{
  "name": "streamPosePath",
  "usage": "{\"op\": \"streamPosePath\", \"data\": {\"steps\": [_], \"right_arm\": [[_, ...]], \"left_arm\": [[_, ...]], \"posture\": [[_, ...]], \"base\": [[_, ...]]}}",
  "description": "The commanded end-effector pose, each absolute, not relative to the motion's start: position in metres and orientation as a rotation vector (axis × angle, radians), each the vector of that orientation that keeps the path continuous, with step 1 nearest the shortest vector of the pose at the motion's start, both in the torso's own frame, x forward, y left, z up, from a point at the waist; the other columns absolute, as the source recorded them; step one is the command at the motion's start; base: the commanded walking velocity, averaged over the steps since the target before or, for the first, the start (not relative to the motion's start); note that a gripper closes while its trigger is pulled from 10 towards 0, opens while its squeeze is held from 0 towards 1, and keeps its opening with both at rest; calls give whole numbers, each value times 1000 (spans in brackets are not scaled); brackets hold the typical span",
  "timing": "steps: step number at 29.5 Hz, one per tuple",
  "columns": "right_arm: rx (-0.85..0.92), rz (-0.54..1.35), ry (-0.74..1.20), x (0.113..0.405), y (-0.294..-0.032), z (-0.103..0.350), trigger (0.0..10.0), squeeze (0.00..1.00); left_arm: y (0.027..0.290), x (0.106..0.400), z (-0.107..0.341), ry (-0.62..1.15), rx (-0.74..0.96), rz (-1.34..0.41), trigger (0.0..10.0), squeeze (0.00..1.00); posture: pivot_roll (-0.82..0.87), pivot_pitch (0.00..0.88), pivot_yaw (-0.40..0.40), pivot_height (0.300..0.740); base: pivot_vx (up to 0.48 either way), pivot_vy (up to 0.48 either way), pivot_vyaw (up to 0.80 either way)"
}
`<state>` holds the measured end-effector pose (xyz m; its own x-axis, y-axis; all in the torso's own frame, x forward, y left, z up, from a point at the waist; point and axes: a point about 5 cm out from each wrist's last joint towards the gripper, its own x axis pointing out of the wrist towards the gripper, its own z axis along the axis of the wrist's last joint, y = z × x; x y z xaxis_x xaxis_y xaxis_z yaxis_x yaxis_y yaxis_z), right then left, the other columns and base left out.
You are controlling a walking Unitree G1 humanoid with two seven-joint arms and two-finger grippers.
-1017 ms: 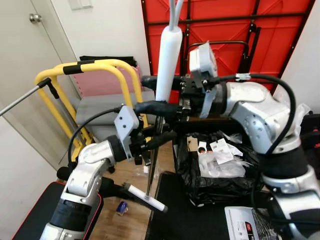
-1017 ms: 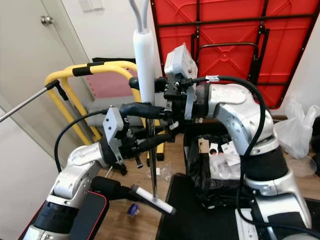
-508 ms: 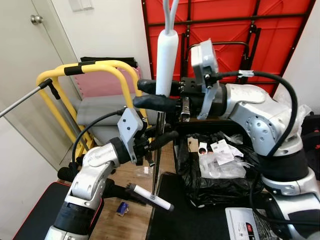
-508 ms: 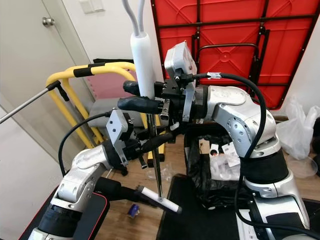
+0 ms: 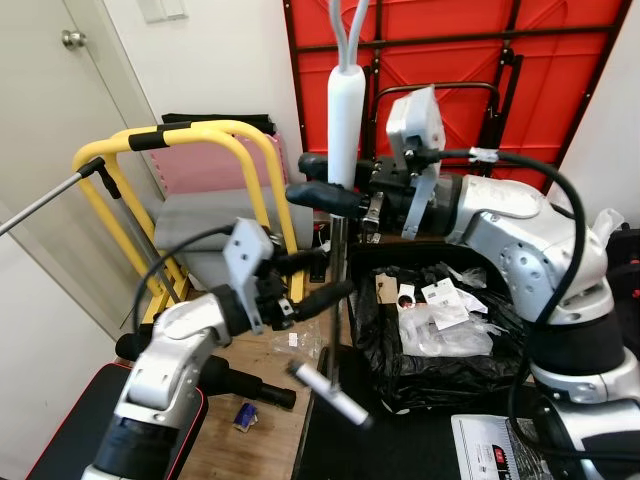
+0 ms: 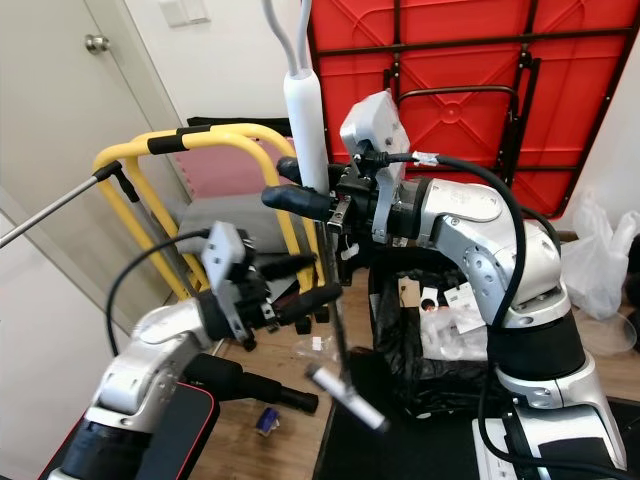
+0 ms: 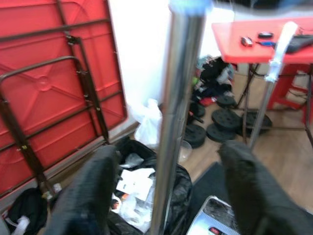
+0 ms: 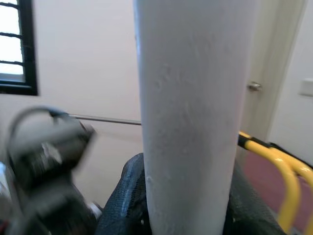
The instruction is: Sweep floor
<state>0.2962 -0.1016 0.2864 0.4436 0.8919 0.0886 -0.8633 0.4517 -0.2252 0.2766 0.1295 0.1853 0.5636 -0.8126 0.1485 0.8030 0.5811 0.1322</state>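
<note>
Your right gripper [image 5: 322, 178]: clamped on broom's white grip [image 5: 343, 120], chest-high. Your left gripper [image 5: 322, 276]: fingers spread around steel broom pole [image 7: 176, 122], lower down. Black rubbish bag [image 5: 430, 345] beside pole

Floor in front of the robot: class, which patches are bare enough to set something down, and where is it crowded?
Bare wooden floor shows between the red-edged black mat and the dark mat, though a small blue object and paper scraps lie there. The black bag is crowded with litter.
</note>
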Motion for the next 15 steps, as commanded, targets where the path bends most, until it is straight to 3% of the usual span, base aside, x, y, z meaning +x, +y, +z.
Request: {"op": "streamPosePath", "data": {"steps": [1, 5, 9, 12, 13, 15], "right_arm": [[-172, 1092, -275, 291, -101, 292, 0, 0], [-180, 1064, -280, 290, -103, 285, 0, 0], [-191, 1003, -290, 289, -107, 268, 0, 0], [-195, 992, -291, 289, -108, 266, 0, 0], [-196, 958, -295, 291, -110, 263, 9373, 0], [-196, 958, -295, 291, -110, 263, 9373, 0]], "left_arm": [[143, 275, 186, -189, 32, -876, 10000, 1000], [156, 266, 191, -189, 11, -845, 10000, 1000], [186, 246, 191, -147, -27, -667, 10000, 1000], [190, 246, 189, -130, -25, -618, 10000, 969], [195, 244, 185, -121, -73, -531, 0, 0], [195, 244, 185, -121, -73, -531, 0, 0]], "posture": [[-230, 11, 78, 740], [-224, 23, 75, 740], [-207, 35, 68, 740], [-207, 35, 68, 740], [-202, 38, 67, 740], [-202, 38, 67, 740]], "base": [[0, 0, 0], [0, 0, 0], [0, 0, 0], [0, 0, 0], [0, 0, 0], [0, 0, 0]]}}
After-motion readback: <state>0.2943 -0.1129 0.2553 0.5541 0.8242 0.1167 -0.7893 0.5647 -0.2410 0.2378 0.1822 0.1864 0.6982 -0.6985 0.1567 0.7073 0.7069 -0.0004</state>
